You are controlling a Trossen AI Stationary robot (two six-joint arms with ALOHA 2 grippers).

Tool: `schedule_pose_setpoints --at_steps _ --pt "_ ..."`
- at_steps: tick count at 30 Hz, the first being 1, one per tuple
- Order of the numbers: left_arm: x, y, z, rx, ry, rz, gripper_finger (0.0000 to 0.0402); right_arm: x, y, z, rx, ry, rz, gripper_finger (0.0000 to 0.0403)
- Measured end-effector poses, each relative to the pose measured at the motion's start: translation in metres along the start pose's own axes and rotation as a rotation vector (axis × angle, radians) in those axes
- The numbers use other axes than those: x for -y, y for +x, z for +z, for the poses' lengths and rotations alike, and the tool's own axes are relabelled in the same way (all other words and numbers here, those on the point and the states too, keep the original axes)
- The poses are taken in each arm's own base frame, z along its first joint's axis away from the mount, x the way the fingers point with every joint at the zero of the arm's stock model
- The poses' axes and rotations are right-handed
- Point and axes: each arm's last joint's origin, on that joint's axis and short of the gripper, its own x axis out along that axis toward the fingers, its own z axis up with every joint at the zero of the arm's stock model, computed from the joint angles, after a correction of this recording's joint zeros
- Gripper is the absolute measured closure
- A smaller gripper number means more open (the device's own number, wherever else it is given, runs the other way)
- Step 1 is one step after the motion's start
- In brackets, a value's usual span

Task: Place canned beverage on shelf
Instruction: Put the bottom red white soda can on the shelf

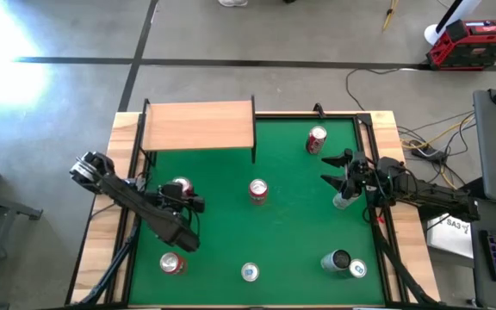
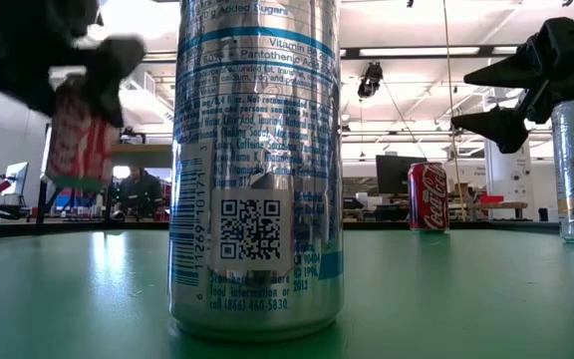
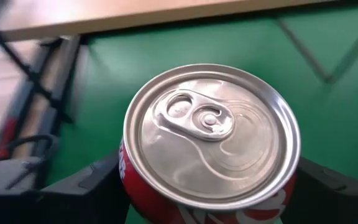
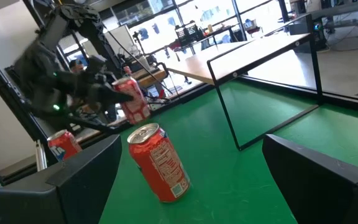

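While left gripper (image 3: 210, 205) jaws clamp a red can (image 3: 211, 143), right gripper (image 1: 338, 172) jaws apart near silver can (image 2: 428, 196).

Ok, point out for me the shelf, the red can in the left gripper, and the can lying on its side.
shelf (image 1: 199, 126), high view, middle of the wooden board.
red can (image 3: 211, 134), left wrist view, its silver lid.
tipped can (image 1: 343, 263), high view, its side wall.

Shelf (image 1: 200, 126) at mat's (image 1: 291, 207) far-left corner; cans scattered on mat, one (image 1: 258, 190) central.
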Motion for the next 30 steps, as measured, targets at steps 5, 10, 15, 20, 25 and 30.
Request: schedule_pose_setpoints --at_steps 5,10,15,20,25,30 --pt "-0.001 -0.008 0.024 -0.003 -0.008 -0.060 0.0117 0.000 0.000 0.000 0.000 0.000 0.000 0.0021" --pt "-0.013 -0.007 0.046 0.043 -0.024 -0.124 0.0117 0.000 0.000 0.000 0.000 0.000 0.001 0.0021" --pt "-0.034 -0.004 0.081 0.057 -0.010 -0.156 0.0117 0.000 0.000 0.000 0.000 0.000 0.000 0.0021" --pt "-0.058 0.002 0.121 0.058 0.006 -0.150 0.0117 0.000 0.000 0.000 0.000 0.000 0.000 0.0021" --pt "-0.074 0.015 0.147 0.070 0.035 -0.077 0.0117 0.000 0.000 0.000 0.000 0.000 0.000 0.0021" --pt "-0.077 0.032 0.160 0.079 -0.024 0.020 0.0117 0.000 0.000 0.000 0.000 0.000 0.000 0.0021"
